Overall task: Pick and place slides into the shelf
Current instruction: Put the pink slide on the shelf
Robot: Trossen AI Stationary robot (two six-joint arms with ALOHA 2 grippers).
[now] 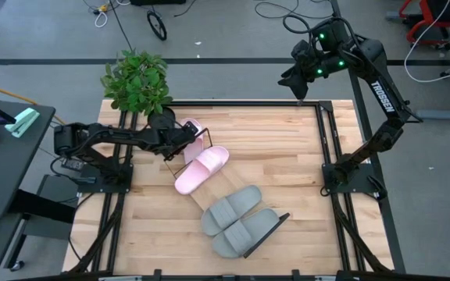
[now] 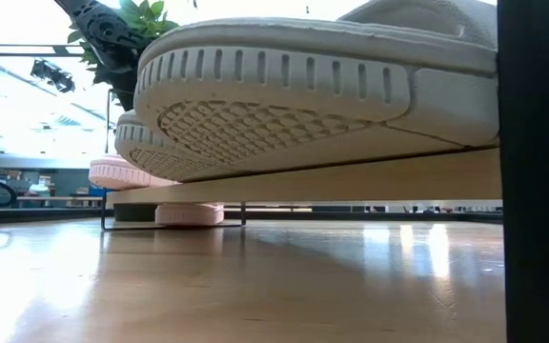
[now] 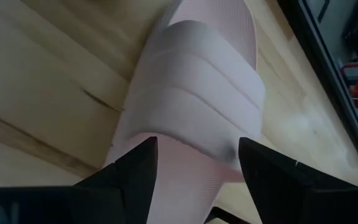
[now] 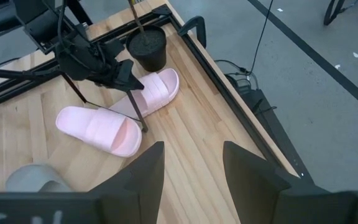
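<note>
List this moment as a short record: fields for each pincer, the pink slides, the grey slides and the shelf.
left pincer: open, fingers either side of a pink slide lying on the table
right pincer: open, raised at the table's far right corner, holding nothing
other pink slide: on the shelf
grey slides: both on the shelf, side by side
shelf: light-wood board on wire frames

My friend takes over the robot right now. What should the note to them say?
Left gripper: open, fingers either side of the far pink slide lying on the table by the plant pot.
Right gripper: open, empty, parked high past the table's far edge.
Done: two grey slides and one pink slide are on the shelf.
Left: grab the last pink slide and put it on the shelf.
</note>
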